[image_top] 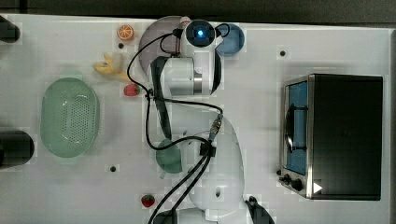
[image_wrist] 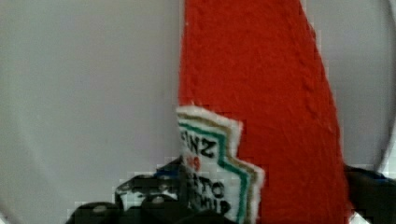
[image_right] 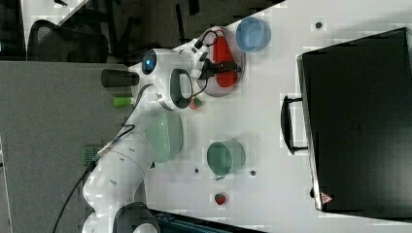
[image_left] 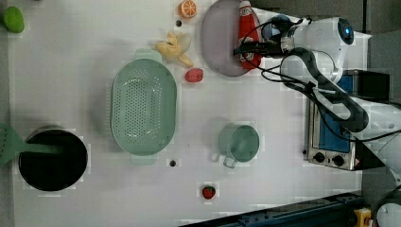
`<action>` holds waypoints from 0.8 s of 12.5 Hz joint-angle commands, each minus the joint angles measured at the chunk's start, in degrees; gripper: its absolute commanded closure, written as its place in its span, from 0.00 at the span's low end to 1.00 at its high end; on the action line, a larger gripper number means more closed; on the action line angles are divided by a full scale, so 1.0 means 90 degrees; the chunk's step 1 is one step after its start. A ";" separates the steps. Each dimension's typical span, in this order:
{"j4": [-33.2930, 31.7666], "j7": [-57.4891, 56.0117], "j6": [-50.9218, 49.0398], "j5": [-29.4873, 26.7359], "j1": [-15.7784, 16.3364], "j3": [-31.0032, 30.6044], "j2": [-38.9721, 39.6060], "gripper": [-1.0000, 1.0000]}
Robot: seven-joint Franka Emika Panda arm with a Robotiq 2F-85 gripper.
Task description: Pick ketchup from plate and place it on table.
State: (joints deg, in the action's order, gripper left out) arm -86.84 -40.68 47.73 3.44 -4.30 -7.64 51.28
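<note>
In the left view, going left to right: a lime [image_left: 13, 19] at 10 o'clock, a black pot [image_left: 53, 161] with a green spatula [image_left: 12, 144] at 8 o'clock, then the green perforated basket [image_left: 143, 108] near the middle. Past it lie a peeled banana [image_left: 174, 48], an orange slice [image_left: 187, 8] at 12 o'clock, 1 strawberry [image_left: 194, 74] by the plate and another strawberry [image_left: 208, 191] at 6 o'clock, and a green mug [image_left: 239, 143].

The plate [image_left: 217, 42] sits at about 1 o'clock on the white table [image_left: 71, 71]. The ketchup bottle [image_left: 248, 35] lies flat on the plate's right half in the left view, cap toward 12 o'clock. The gripper [image_left: 248, 47] is down over the bottle's lower body, its dark fingers spread wide and straddling the red felt, 1 on each side; they are not clamped on it. In the wrist view the ketchup bottle [image_wrist: 261, 93] and its white label sit between the 2 fingers [image_wrist: 373, 191].

Further right stand a blue bowl [image_top: 231, 39] and a toaster oven [image_top: 334, 135] at 3 o'clock in the top view.
</note>
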 commanded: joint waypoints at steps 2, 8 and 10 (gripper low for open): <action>0.0189 -0.0256 0.0157 0.0071 0.0031 -0.0005 -0.0054 0.29; 0.0300 0.0049 0.0121 0.0015 0.0034 -0.0079 -0.0442 0.40; 0.0356 0.0194 -0.0203 -0.0026 0.0030 -0.0099 -0.0905 0.40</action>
State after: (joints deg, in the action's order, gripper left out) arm -85.50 -40.51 46.52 3.26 -4.09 -7.88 49.49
